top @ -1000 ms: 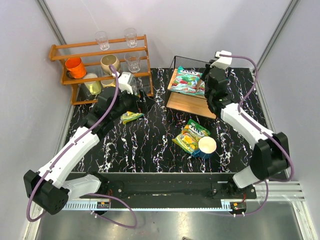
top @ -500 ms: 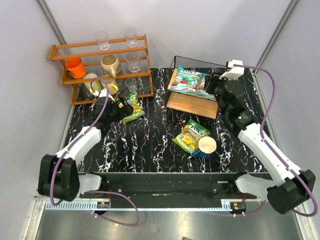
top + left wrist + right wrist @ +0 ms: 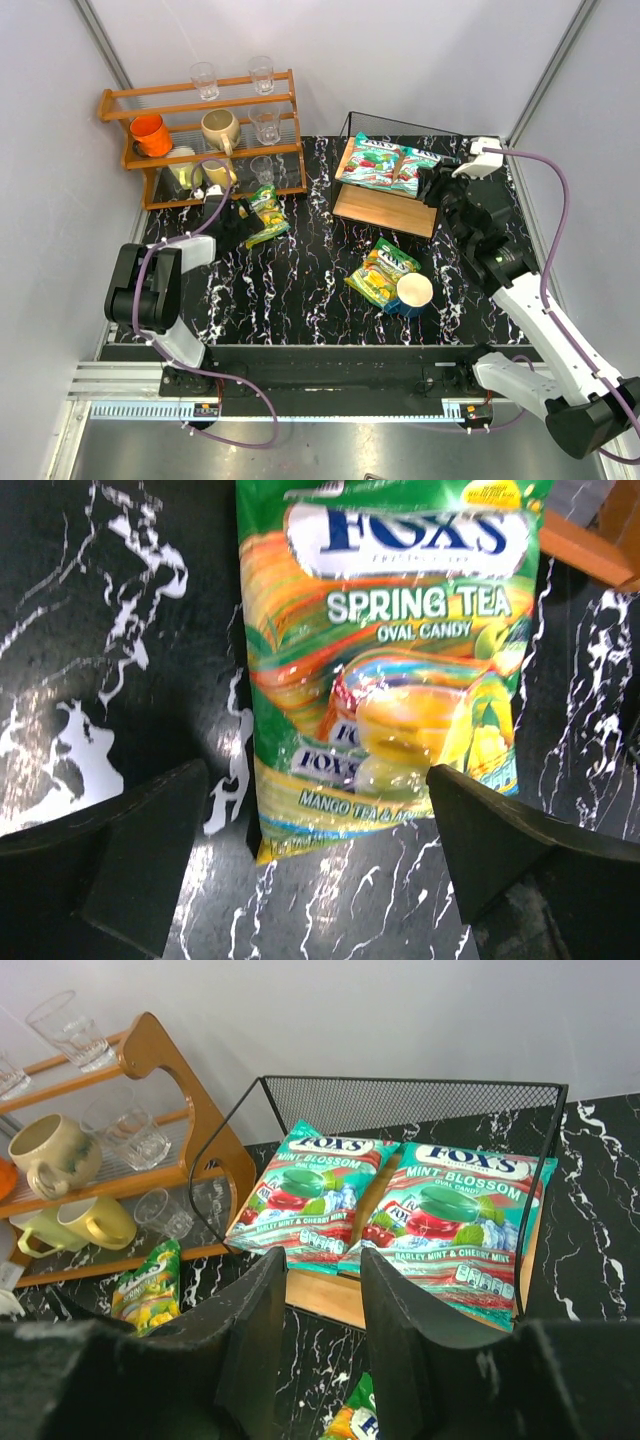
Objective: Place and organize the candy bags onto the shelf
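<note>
On the top board of the shelf (image 3: pixel 385 208), flat and side by side with edges touching: left teal-green bag (image 3: pixel 305 1195) and right teal-green bag (image 3: pixel 455 1210), both printed "Mint Blossom". Just in front of them, clear of the black wire frame: right gripper (image 3: pixel 322 1280), fingers partly apart, closed on nothing. Out on the black marbled table (image 3: pixel 300 290), close to the foot of the orange-brown mug rack (image 3: pixel 165 1055): first yellow-green bag (image 3: pixel 385 670), lying flat, "Spring Tea" face up. Over its lower end: left gripper (image 3: pixel 315 790), spread as wide as it goes, one finger to each side, not clamped on the packet. Farther right, mid-table and just in front of the shelf: second yellow-green bag (image 3: pixel 378 265), flat, touched at its near corner by an upright white-and-blue cup (image 3: pixel 413 292).
</note>
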Robot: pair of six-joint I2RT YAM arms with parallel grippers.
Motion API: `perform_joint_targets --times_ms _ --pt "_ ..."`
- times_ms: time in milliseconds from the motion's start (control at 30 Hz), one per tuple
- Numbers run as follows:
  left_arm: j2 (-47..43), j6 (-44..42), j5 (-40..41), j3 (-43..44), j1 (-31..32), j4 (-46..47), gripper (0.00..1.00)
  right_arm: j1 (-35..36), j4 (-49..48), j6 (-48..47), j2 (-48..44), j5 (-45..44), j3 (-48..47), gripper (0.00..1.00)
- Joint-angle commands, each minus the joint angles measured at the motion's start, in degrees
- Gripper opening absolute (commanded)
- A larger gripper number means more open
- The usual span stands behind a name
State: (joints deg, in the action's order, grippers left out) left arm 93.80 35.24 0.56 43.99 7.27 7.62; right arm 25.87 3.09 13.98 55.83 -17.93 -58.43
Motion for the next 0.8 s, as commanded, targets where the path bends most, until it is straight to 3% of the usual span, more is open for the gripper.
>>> perform_joint_targets --times_ms 0,100,233,267,367,500,767 --pt "2.78 0.44 0.24 1.98 -0.85 8.11 0.99 0.41 0.6 0.52 -0.55 1.59 0.51 0.45" --pt "4.63 0.61 -0.38 2.68 -0.94 8.82 0.86 0.41 0.77 0.87 -0.55 1.85 0.51 0.45" --pt "4.9 0.79 -4.94 1.2 -0.94 11.53 0.6 0.41 0.6 0.96 -0.99 1.32 0.95 0.45" --pt "4.73 0.79 -5.39 0.75 -0.94 11.89 0.46 0.41 0.6 0.88 -0.99 1.32 1.04 0.45" --pt "3.41 0.79 -6.79 -1.0 -0.94 13.21 0.2 0.41 0.86 1.14 -1.08 1.41 0.95 0.45" --pt "1.22 0.26 -7.85 -3.11 -0.94 13.3 0.0 0.41 0.86 1.49 -1.52 1.67 1.13 0.45" --pt "-10.19 -2.28 -14.88 -7.51 -0.41 10.67 0.0 0.41 2.09 1.49 -3.62 1.5 1.39 0.45"
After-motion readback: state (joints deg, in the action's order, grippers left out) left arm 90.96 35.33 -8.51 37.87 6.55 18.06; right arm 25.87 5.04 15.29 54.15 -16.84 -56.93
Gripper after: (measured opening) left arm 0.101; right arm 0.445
